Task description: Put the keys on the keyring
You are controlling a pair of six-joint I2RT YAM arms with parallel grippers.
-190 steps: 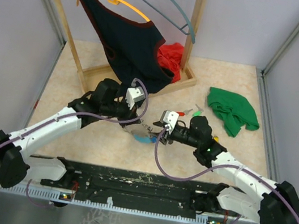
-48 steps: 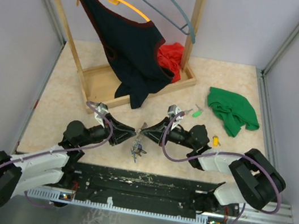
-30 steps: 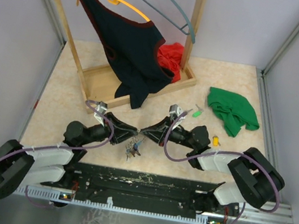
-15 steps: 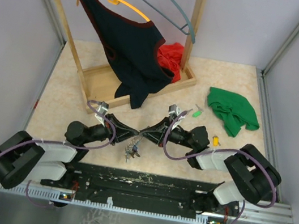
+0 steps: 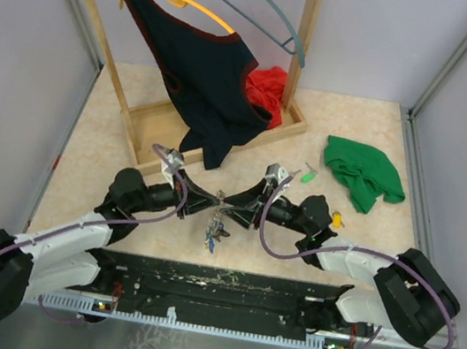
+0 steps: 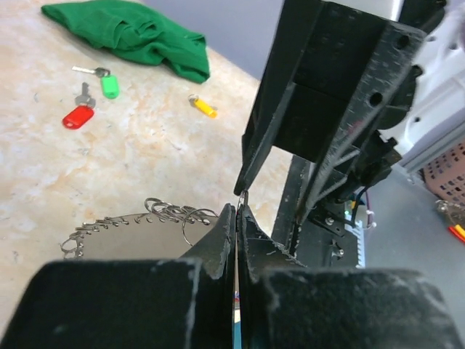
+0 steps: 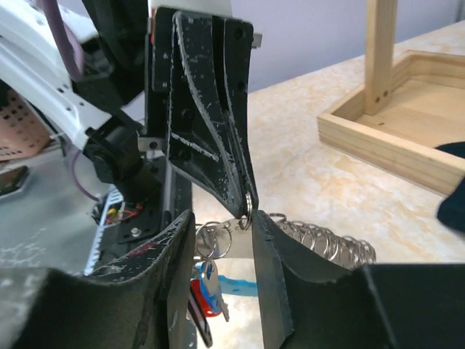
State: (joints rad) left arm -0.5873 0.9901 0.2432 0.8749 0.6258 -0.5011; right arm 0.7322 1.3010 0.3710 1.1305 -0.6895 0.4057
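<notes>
Both grippers have shifted only slightly since the earlier frame. The left fingers are pressed shut on a loop of the keyring. The right fingers stand narrowly apart astride its coil; whether they grip it cannot be told. Bare table lies ahead, up to the rack. The red key, green key and yellow key lie loose to the right.

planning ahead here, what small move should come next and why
Probably close the right gripper on the keyring: the left gripper pinches the keyring, and the red key and green key still lie loose.
</notes>
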